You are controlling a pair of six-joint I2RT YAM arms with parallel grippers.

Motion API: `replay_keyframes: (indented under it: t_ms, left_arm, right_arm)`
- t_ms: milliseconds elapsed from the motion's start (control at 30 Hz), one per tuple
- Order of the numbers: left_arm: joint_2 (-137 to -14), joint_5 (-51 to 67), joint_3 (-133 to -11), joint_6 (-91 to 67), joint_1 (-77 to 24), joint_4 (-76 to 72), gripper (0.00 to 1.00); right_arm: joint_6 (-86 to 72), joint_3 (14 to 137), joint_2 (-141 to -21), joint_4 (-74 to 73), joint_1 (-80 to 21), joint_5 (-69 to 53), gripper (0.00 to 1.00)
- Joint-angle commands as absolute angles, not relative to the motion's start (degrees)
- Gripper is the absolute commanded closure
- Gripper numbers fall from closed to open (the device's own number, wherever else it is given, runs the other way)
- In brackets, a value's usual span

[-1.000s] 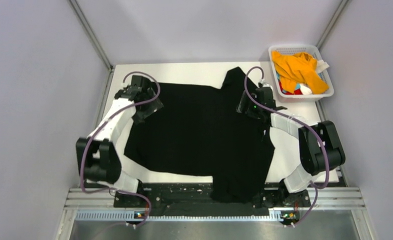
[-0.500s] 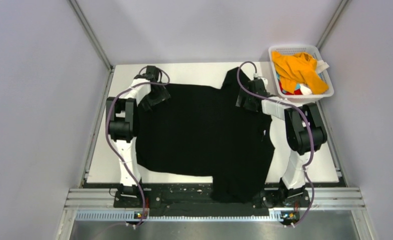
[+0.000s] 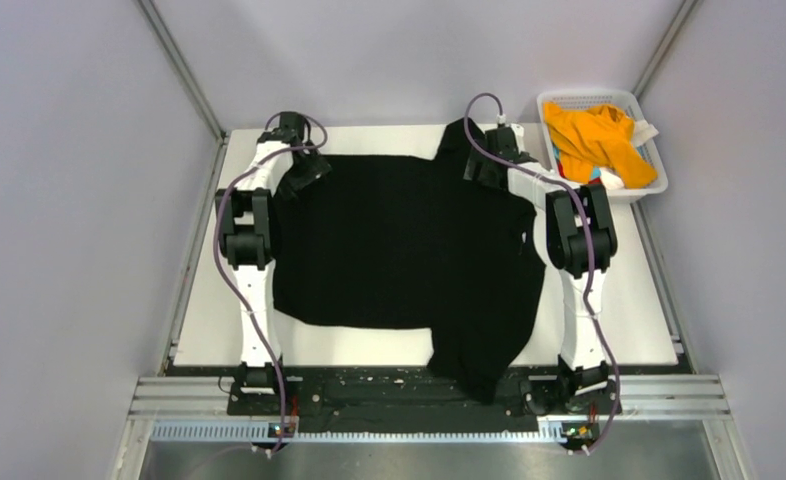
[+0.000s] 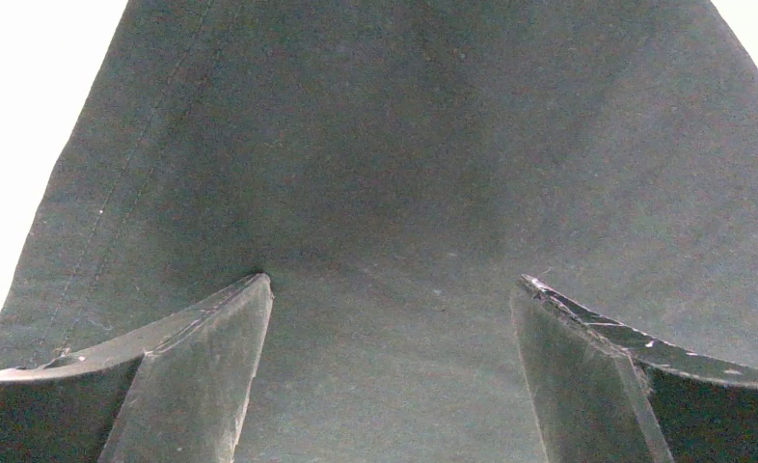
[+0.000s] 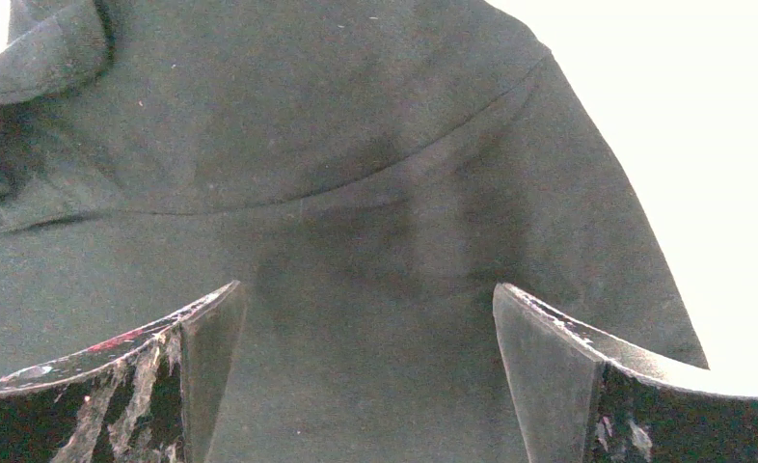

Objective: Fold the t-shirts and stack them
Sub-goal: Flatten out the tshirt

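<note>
The large black t-shirt (image 3: 399, 240) lies spread on the white table (image 3: 214, 300). One part of it (image 3: 474, 360) hangs over the near edge. My left gripper (image 3: 304, 172) is open at the shirt's far left corner, fingertips down on the black cloth (image 4: 404, 145), gripper (image 4: 390, 282). My right gripper (image 3: 481, 165) is open at the far right corner beside a raised sleeve, fingertips on the cloth (image 5: 308, 116), gripper (image 5: 365, 287). The orange-yellow t-shirt (image 3: 594, 135) lies crumpled in the basket, with bits of red, blue and white fabric (image 3: 601, 180) under it.
The white mesh basket (image 3: 589, 96) stands at the far right corner of the table, just right of my right arm. Grey walls and metal posts enclose the table. A metal rail (image 3: 429, 400) runs along the near edge by the arm bases.
Both arms have stretched out toward the far edge. The black shirt has shifted away from me with them, and less of it hangs over the near edge.
</note>
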State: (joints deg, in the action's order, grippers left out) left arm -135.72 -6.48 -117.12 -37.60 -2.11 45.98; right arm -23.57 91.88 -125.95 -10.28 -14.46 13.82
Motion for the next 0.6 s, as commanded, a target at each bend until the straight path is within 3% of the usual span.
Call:
replay_keyframes:
  t_ms: [0, 200, 333, 467, 567]
  left_arm:
    - [-140.95, -0.55, -120.16, -38.47, -0.35, 41.46, 0.01]
    - [-141.98, -0.26, -125.6, -37.35, 1.45, 43.33, 0.01]
    - [-136.33, -1.64, -125.37, -36.28, 1.89, 44.98, 0.01]
    - [-124.75, -4.07, -115.58, -35.58, 1.9, 48.0, 0.01]
    - [-111.56, -6.66, -100.35, -36.9, 1.88, 46.46, 0.01]
  right_arm:
    - [-21.61, 99.79, -131.39, -11.75, -12.94, 11.72, 0.02]
    - [-19.79, 111.43, -137.18, -15.68, -12.71, 10.35, 0.02]
    - [-17.16, 114.14, -132.52, -18.38, -12.81, 10.54, 0.02]
    - [-16.85, 105.77, -120.83, -19.73, -13.16, 10.99, 0.02]
    - [-18.43, 93.75, -109.74, -19.48, -13.73, 13.09, 0.01]
